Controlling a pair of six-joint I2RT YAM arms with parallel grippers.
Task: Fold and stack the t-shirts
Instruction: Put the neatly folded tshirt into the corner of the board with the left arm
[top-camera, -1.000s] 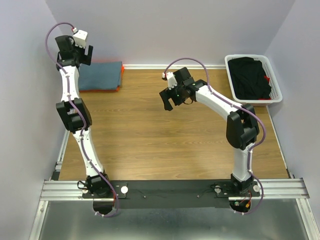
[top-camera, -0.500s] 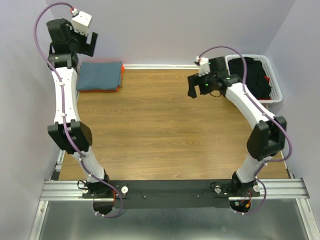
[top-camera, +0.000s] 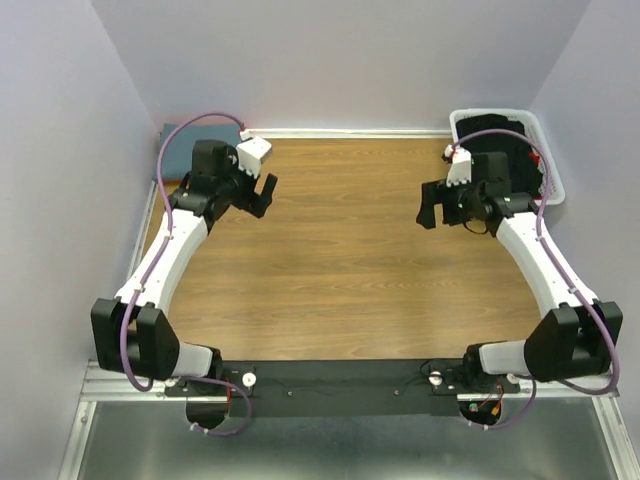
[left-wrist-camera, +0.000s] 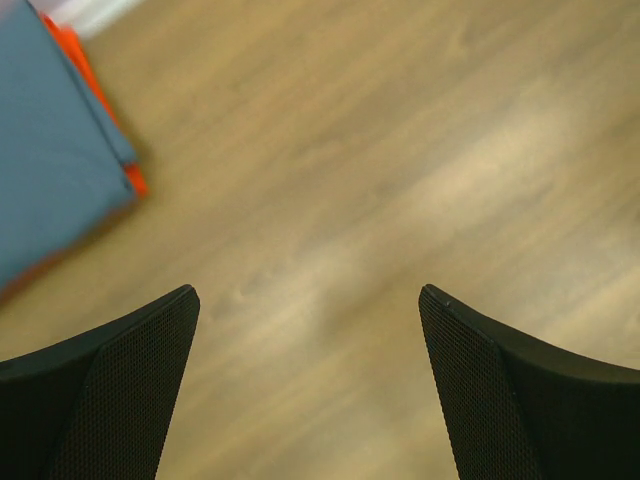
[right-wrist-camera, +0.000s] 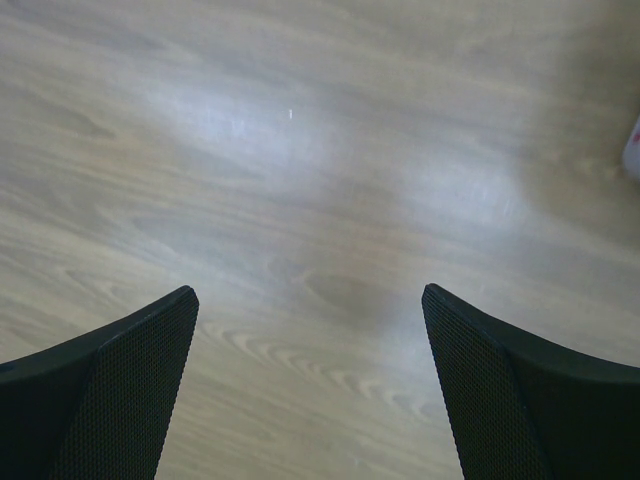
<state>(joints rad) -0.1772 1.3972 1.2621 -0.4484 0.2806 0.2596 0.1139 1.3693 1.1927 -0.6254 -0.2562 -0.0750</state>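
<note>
The left arm (top-camera: 162, 262) and right arm (top-camera: 552, 270) have white links, black joint housings and looping purple cables (top-camera: 200, 116); black end effector fingers (left-wrist-camera: 120, 400) carry fine mesh texture.

This is a robot test booth in a lab rather than a home. Plain lilac walls (top-camera: 350, 60) box in a wood-grain table (top-camera: 340, 260). Along the bottom of the frame, a left arm (top-camera: 170, 260) and a right arm (top-camera: 545, 265), trailing purple cables (top-camera: 165, 150), are bolted to a black plate (top-camera: 340, 385) on an aluminium rail (top-camera: 120, 375). A white basket (top-camera: 500, 112) sits at upper right.
</note>
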